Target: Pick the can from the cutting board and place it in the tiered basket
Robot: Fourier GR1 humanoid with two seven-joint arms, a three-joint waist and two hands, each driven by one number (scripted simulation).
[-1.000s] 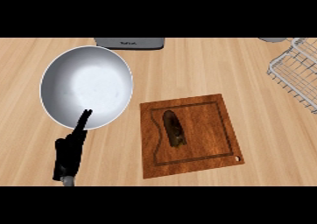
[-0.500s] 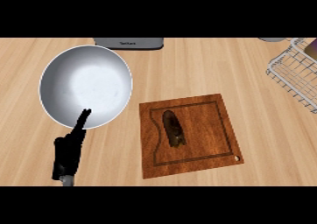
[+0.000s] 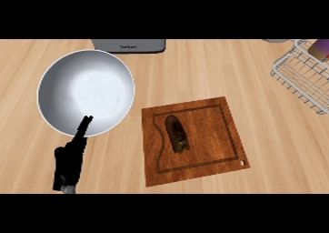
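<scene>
A: Left hand (image 3: 68,161) pose?

B: At the lower left edge, fingers straight, pressed together, pointing up over the plate (image 3: 67,109) rim. It holds nothing.

A: Right hand?

B: Not visible.

A: Can (image 3: 178,133) location?

B: In the basket, at the upper right.

A: Basket (image 3: 305,77) contents?

B: At the upper right corner; a purple item (image 3: 325,48) shows inside, partly cut off.

Only L hand (image 3: 68,164) in view: matte black, slim black fingers (image 3: 81,129); small grey bit of forearm (image 3: 69,189) at wrist. No markings, cables visible.
</scene>
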